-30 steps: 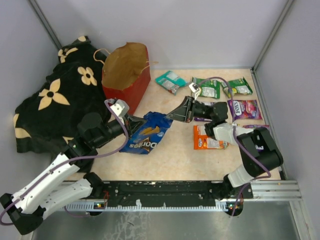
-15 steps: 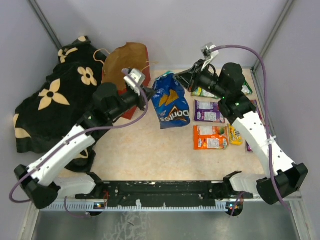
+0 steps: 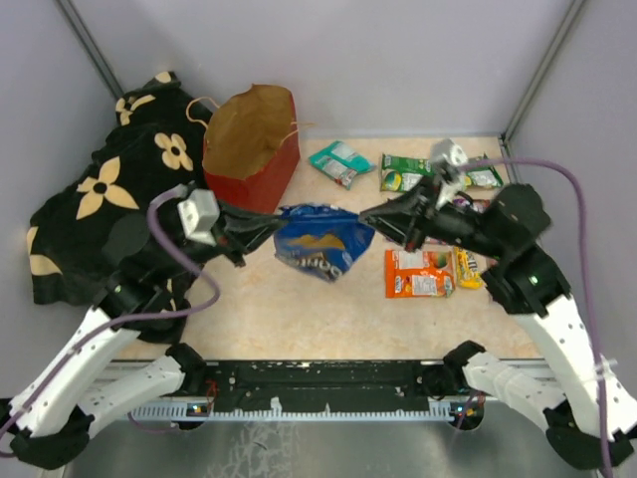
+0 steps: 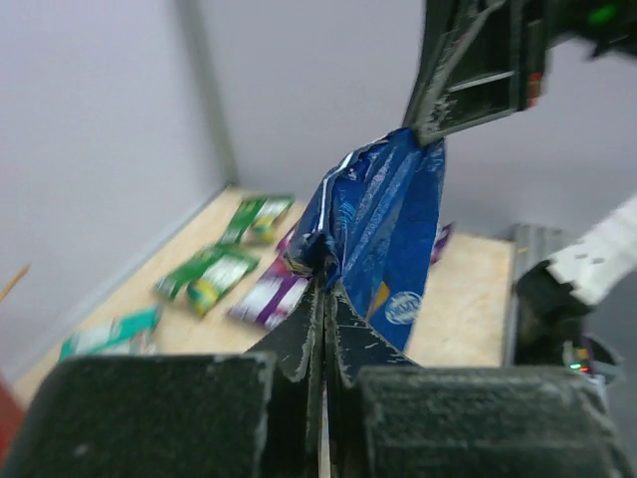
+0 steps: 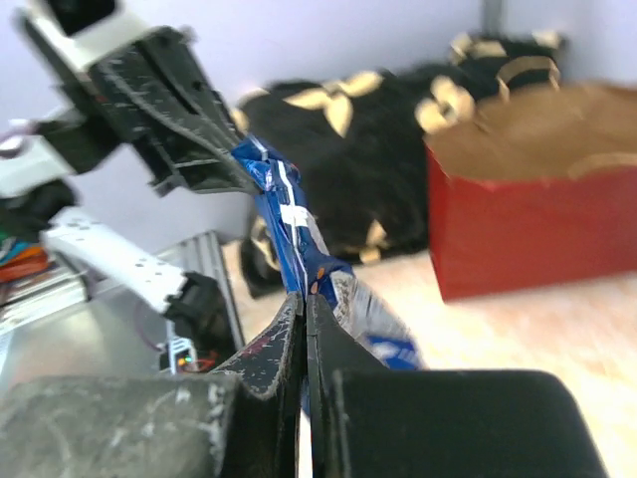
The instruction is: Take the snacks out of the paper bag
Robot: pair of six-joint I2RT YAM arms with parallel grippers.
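From above, the blue chips bag point(image 3: 320, 239) hangs in the air over the middle of the table point(image 3: 299, 309), stretched between the two arms. The left gripper point(image 3: 271, 231) is closed on its left edge, and the right gripper point(image 3: 370, 214) is closed on its right edge. The red paper bag point(image 3: 249, 149) stands at the far left with its open top up and its brown inside visible. It is just beside the black blanket point(image 3: 100, 199) with pale flowers. The chips bag is outside the paper bag, near it but not touching. At the far side of the table lie a teal packet point(image 3: 340, 162), a green packet point(image 3: 408, 172) and a second green packet point(image 3: 485, 176). An orange packet point(image 3: 418, 274) lies flat on the near side of the right gripper.

In the left wrist view, the two fingers of this gripper are pressed together, with a crumpled edge of the blue bag pinched at their tips. The bag rises from there to the right gripper at the top of the picture, which pinches the other end. Below it, on the table, the green packets, a purple packet point(image 4: 269, 294) and the teal one lie flat and a little blurred.

In the right wrist view, the fingers are also together, with a thin blue edge of the bag caught between them. The left gripper at the upper left clamps the opposite end. Behind them the paper bag stands upright on the right, with the blanket beyond it. I cannot tell what is inside the paper bag.
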